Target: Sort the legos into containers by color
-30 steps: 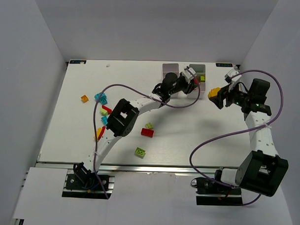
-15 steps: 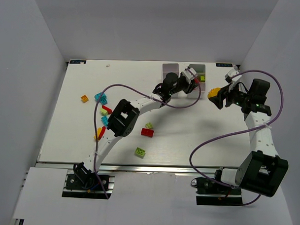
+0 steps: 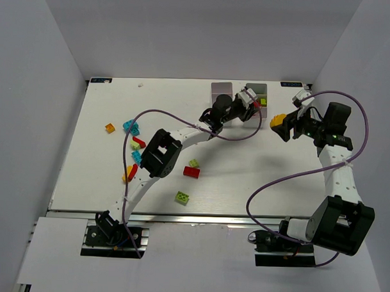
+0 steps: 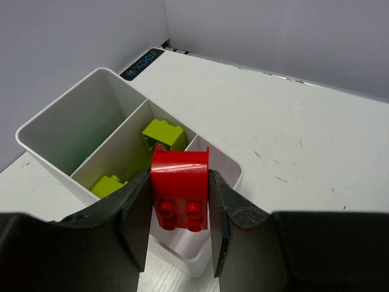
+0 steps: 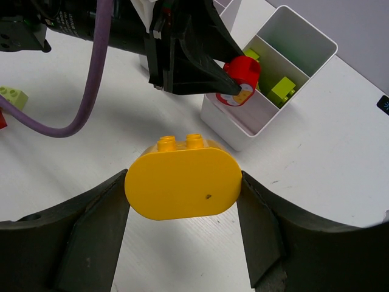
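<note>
- Left gripper [image 4: 179, 210]: clamped shut on a red lego [image 4: 180, 179] by its two flat sides, studs facing back toward the wrist camera.
- Hangs directly above the near end compartment of the white bin [image 4: 91, 76], just clear of the rim, at the far edge of the table [image 3: 277, 181].
- Runs away from this wrist as a row of three cells. Near cell mostly hidden under the brick, middle cell holding two lime legos [image 4: 164, 132], far cell showing no brick.
- Judged step: release of the red piece into that near cell.
- Needs no sideways travel, only a short drop and a parting of the fingers.
- Could go wrong by drifting forward over the divider and landing among the lime.
- Right gripper [image 5: 181, 201]: spread wide but gripping a yellow lego [image 5: 182, 182] by its rounded ends, studs pointing away toward the bin.
- Hovers near the bin's near end but apart from it, with the bin ahead and to the right in the wrist view.
- Nearer arm to the target cell: clearly the left, its fingers already over it and across the right one's approach.
- Likely best for the right to wait until that space frees.
- Second bin [image 3: 221, 90]: just left of the first, partly behind the left arm, contents not discernible.
- Loose legos [image 3: 191, 172] in orange, cyan, red and lime: scattered well apart from the bins on the left half, closer to the left arm's base.
</note>
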Robot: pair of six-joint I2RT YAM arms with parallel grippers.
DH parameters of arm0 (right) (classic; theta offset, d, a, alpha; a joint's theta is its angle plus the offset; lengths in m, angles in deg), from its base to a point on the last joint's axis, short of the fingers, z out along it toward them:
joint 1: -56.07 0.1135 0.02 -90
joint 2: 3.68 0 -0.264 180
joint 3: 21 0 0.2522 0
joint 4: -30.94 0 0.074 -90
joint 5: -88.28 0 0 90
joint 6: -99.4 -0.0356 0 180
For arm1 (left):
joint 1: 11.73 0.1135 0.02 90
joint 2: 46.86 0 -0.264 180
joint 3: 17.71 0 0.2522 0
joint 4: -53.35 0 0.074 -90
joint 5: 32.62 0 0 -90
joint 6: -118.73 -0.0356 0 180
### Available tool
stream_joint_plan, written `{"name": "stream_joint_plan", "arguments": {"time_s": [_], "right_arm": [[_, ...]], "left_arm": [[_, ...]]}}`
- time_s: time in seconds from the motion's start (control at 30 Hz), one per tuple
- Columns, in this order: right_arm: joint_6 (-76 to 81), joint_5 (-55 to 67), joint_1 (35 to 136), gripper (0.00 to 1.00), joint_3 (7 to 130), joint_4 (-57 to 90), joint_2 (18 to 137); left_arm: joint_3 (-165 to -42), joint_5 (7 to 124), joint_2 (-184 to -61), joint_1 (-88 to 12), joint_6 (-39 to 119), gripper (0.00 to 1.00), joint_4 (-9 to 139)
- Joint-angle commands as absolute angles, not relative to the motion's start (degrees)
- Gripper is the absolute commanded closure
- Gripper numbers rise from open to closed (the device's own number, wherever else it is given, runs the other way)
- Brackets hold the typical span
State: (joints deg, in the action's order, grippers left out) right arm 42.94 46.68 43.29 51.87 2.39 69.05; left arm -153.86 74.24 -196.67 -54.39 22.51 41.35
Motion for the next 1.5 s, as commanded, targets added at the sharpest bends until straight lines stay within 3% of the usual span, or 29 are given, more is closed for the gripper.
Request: {"name": "stream_joint_plan", "arguments": {"time_s": [0.0, 0.6, 1.0, 1.47], "right_arm": [[42.63, 48.29, 43.15, 1.0, 51.91, 4.79, 67.6], [42.63, 48.82, 43.15, 1.0, 51.03, 5.14, 67.6], [42.89, 48.9, 43.15, 1.0, 50.42, 5.05, 67.77], [43.24, 48.38, 43.15, 1.0, 50.77, 5.05, 68.21]], "left_arm": [[-153.64, 73.64, -192.41, -55.06, 22.14, 0.86, 37.23], [-124.38, 70.47, -171.31, -49.53, 21.87, 0.94, 29.32], [-132.01, 70.47, -175.34, -41.88, 24.42, 0.95, 31.52], [-139.4, 71.88, -182.03, -40.65, 27.06, 0.94, 30.46]]}}
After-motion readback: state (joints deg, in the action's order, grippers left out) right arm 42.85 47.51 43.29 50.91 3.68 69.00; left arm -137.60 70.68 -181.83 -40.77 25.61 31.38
